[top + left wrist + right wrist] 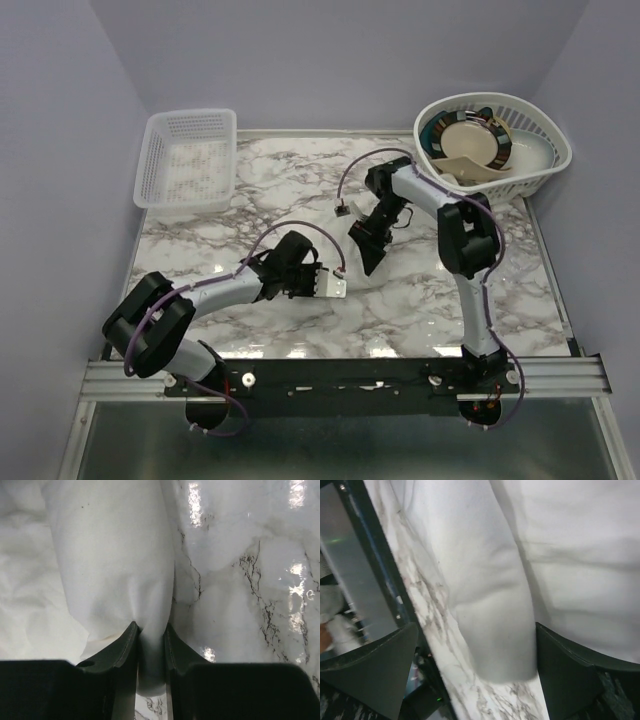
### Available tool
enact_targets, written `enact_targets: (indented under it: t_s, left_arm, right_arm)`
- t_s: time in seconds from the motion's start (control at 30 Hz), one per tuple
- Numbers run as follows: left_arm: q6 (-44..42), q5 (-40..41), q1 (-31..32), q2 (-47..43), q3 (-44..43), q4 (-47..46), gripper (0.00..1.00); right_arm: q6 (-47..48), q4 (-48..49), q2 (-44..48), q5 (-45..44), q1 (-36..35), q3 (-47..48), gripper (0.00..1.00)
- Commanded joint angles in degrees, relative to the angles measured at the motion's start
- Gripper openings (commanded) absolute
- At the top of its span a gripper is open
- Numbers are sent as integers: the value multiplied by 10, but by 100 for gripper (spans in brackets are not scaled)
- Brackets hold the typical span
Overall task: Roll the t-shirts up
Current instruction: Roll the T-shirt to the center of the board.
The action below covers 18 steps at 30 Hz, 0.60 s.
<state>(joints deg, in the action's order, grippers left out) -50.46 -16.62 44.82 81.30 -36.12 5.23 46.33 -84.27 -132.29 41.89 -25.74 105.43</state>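
Note:
In the left wrist view a rolled white t-shirt lies on the marble table. Its near end narrows between the two dark fingers of my left gripper, which is shut on the cloth. In the right wrist view the rounded end of a white t-shirt roll lies between the wide-apart fingers of my right gripper. That gripper is open and not touching the roll. More white cloth spreads to the right. In the top view the left gripper and right gripper sit close together mid-table; I cannot make out the shirts there.
A rectangular white lattice basket stands at the back left. An oval white basket holding dishes stands at the back right. The table's dark edge rail runs just left of the roll in the right wrist view.

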Motion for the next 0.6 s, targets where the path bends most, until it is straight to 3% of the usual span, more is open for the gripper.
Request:
enact_targets:
  t_s: [0.0,0.13,0.17,0.33,0.37,0.57]
  left_arm:
    - [48,-148,-48,17,-38,161,21]
    - [44,-182,-73,18,-60,181,22]
    - [41,-202,-84,23,-71,193,22]
    - [56,-263,-122,76,-140,283,22]
    - [58,-269,-127,78,-151,288,22]
    - [55,-301,-145,89,-178,314,24]
  right_arm:
    - [7,56,152,-64,12,-79,100]
    - [2,255,308,-131,15,-264,100]
    - [7,346,351,-136,14,-310,100]
    - [78,571,601,-116,-4,-579,100]
    - [80,631,617,-128,-24,-603,100]
    - [92,662,602,-134,-72,-624,100]
